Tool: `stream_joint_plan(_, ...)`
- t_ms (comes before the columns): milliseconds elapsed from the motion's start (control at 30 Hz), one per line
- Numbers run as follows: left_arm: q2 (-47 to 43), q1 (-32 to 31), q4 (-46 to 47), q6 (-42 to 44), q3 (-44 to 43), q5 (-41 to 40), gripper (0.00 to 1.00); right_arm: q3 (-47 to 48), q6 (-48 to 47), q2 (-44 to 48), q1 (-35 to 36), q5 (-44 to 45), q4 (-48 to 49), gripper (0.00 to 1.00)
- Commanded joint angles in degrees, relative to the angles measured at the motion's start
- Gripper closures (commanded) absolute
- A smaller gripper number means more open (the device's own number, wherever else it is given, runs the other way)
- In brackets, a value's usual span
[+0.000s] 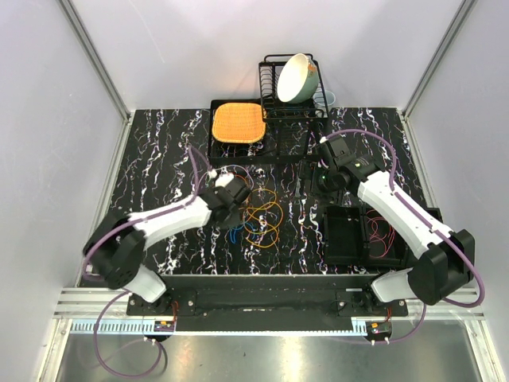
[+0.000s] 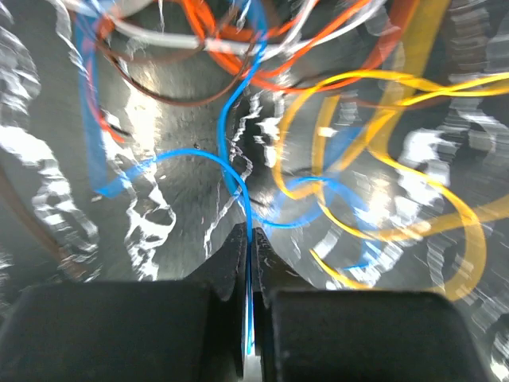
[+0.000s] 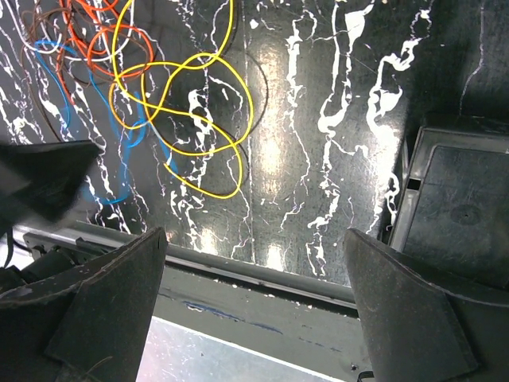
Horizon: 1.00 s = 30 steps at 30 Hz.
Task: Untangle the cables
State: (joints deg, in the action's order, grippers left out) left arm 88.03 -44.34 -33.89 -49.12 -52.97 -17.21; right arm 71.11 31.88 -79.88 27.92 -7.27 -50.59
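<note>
Left gripper closed; seemingly on cable

Bright overhead glare on glossy table; left wrist view motion-blurred, edges smeared.

Top external: you look down from above and behind the arm bases, far enough back to see the whole black, white-veined marble tabletop.
Left wrist: you're very close over the thin coloured wire cables, facing along the left gripper.
Right wrist: you're higher, facing down; the cables are at the upper left of the frame.
Shared: all three views show the cables, which lie at the centre of the top view.
</note>
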Motion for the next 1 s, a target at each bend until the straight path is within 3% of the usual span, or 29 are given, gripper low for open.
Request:
stream_joint_plan(0, -13.6, 0.0, -6.6, 9.6, -13.0, -1.6, 1.0, 2.8, -1.9, 2.0, 0.1, -1.6, 2.2, 0.01)
stream_joint_plan(133, -18.6, 0.0, -13.5, 21.9, -29.8, 0.8, 1.0, 7.3, -2.4, 3.4, 0.1, -2.6, 3.6, 0.01)
stream_joint_plan(167, -18.7, 0.0, -15.1, 23.4, -37.5, 1.5, 1.0, 7.9, -2.5, 3.9, 0.0, -3.1, 4.2, 0.01)
stream_joint_plan(267, -19.3, -0.1, -17.2, 28.5, -44.9, 8.4, 1.0, 9.6, -2.4, 6.7, 0.1, -4.5, 6.6, 0.0)
stream_joint_plan(400, -21.8, 0.0, -9.7, 32.5, -37.1, 25.2, 1.0, 9.7, -2.7, 12.5, 0.0, -5.2, 10.1, 0.0)
stream_joint_plan(433, -23.0, 0.0, -7.8, 32.5, -34.4, 32.7, 1.0, 9.6, -3.0, 13.5, 0.0, -5.5, 10.6, 0.0)
stream_joint_plan(567, -27.6, -0.1, 4.2, 30.5, -17.9, 46.1, 1.0, 6.9, -3.9, 18.5, 0.1, -9.0, 13.6, 0.0)
stream_joint_plan(667, -30.5, 0.0, 11.5, 29.6, -12.7, 54.5, 1.0, 4.1, -4.7, 20.9, 0.0, -15.1, 16.6, 0.0)
stream_joint_plan(833, -31.4, 0.0, 20.8, 28.6, -11.4, 71.3, 1.0, 0.1, -3.2, 21.2, 0.1, -27.7, 22.7, 0.0)
stream_joint_plan(967, -30.6, 0.0, 21.5, 28.9, -13.3, 75.9, 1.0, -1.3, -1.1, 21.1, 0.0, -31.9, 26.4, 0.02)
